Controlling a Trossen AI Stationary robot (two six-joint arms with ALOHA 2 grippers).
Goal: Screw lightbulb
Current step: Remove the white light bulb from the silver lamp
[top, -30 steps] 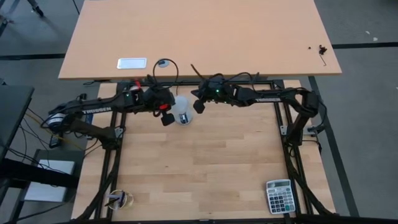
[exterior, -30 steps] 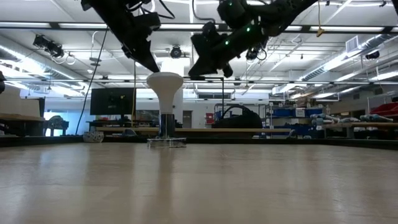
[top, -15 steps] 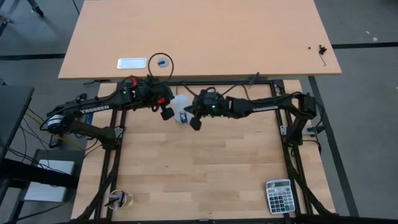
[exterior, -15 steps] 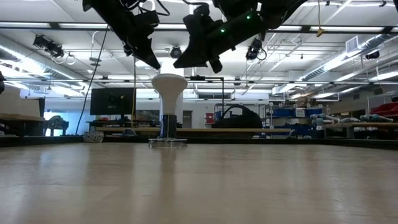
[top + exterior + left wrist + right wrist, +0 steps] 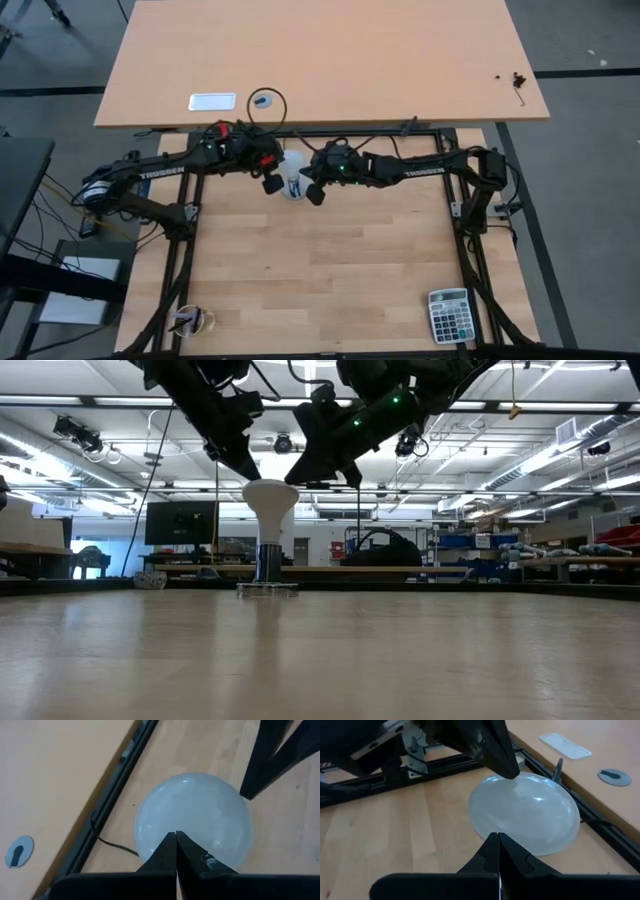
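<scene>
**Both grippers shut, poised over the upright bulb**

Here, nearest the table's front edge, a calculator point(image 5: 448, 315) lies at the right corner and a small tangled object point(image 5: 190, 320) at the left, both well apart from the work. Farther back, near the rear edge of the table point(image 5: 330, 260), the bulb point(image 5: 291, 178) stands upright with its wide white face up and its narrow base down in a socket point(image 5: 267, 588). Above it, the right gripper point(image 5: 315, 195) has its fingers pressed together with nothing between them, tips just over the bulb's face on the near side. The left gripper point(image 5: 270, 185) sits opposite, fingers likewise closed and empty, tips at the rim of the bulb. A black cord point(image 5: 112, 843) runs out from under the bulb. Beyond stands a second table point(image 5: 320, 60), carrying a white plate point(image 5: 212, 101) and a grey disc point(image 5: 262, 99).
</scene>
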